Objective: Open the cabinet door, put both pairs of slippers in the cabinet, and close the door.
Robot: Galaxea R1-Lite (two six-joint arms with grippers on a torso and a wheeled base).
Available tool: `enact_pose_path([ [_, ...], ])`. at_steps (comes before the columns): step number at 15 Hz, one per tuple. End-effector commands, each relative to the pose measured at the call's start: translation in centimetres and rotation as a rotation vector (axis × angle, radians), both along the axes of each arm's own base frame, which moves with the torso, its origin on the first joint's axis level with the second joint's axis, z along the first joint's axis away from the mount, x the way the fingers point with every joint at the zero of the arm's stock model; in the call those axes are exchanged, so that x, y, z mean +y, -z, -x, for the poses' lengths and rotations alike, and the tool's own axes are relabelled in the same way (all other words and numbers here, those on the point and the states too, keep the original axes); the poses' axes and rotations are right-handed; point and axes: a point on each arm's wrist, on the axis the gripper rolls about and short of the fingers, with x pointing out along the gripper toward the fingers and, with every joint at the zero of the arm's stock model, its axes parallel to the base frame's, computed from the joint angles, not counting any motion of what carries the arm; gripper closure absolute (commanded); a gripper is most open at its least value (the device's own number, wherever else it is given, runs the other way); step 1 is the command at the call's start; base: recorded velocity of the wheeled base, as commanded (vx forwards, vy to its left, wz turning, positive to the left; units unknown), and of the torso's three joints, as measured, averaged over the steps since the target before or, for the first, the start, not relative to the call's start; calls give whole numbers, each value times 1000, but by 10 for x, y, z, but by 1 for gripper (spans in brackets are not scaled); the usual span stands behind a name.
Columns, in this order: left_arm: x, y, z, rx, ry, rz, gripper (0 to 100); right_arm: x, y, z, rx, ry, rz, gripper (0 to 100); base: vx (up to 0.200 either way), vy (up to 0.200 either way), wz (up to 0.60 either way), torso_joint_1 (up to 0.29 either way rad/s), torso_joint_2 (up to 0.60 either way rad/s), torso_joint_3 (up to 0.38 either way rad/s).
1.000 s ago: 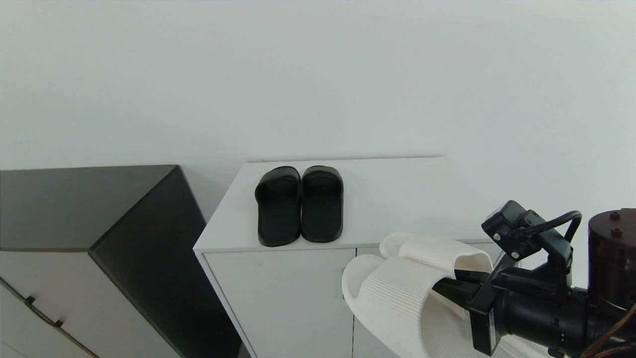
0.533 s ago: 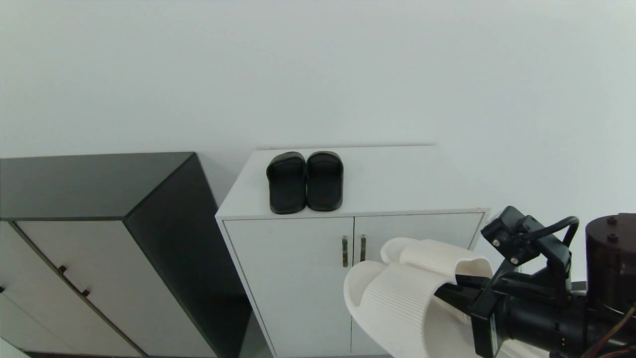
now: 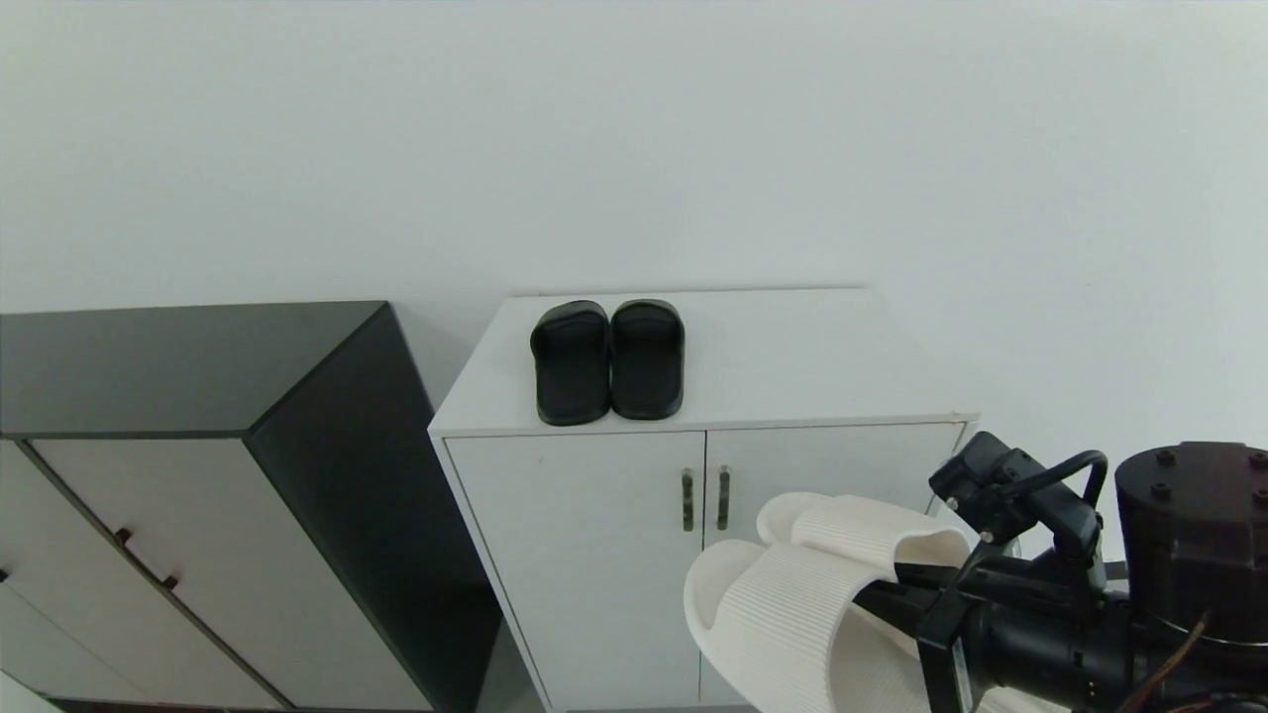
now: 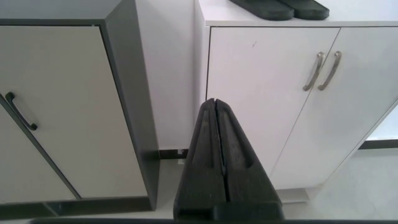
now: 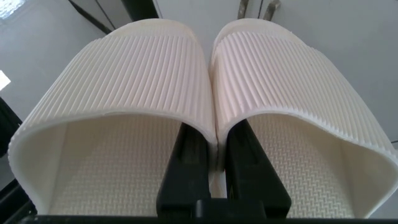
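The right gripper (image 5: 214,158) is clamped on the pair of white ribbed foam slippers (image 5: 149,81), one finger inside each, pinching their adjoining side walls together. The left gripper (image 4: 215,112) has its black fingers pressed together, holding nothing. Beyond both grippers stands the low white two-door cabinet (image 3: 584,535), its doors shut and the paired metal bar handles (image 3: 686,499) meeting at the centre seam. Farther back, on the cabinet's top, the pair of black rubber slide slippers (image 3: 608,361) lies side by side. A dark-topped cabinet (image 3: 198,366) stands just beside it, to the left gripper's side.
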Motion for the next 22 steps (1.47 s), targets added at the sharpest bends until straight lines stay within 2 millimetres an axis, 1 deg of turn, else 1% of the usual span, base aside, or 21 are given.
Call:
enact_pose_path([
  [1, 0, 0, 0, 1, 0, 1, 100, 2, 3, -1, 5, -4, 15, 100, 0, 0, 0, 0, 0, 0],
  [6, 0, 0, 0, 1, -1, 2, 100, 1, 6, 0, -13, -13, 19, 100, 0, 0, 0, -23, 57, 32],
  [20, 0, 0, 0, 1, 2, -4, 100, 1, 7, 1, -15, -18, 25, 100, 0, 0, 0, -195, 505, 304],
  [21, 0, 0, 0, 1, 2, -4, 0, 1, 7, 1, -20, -21, 31, 100, 0, 0, 0, -163, 491, 334],
  [22, 0, 0, 0, 2, 2, -4, 0, 1, 7, 2, -27, -28, 40, 100, 0, 0, 0, -144, 476, 325],
])
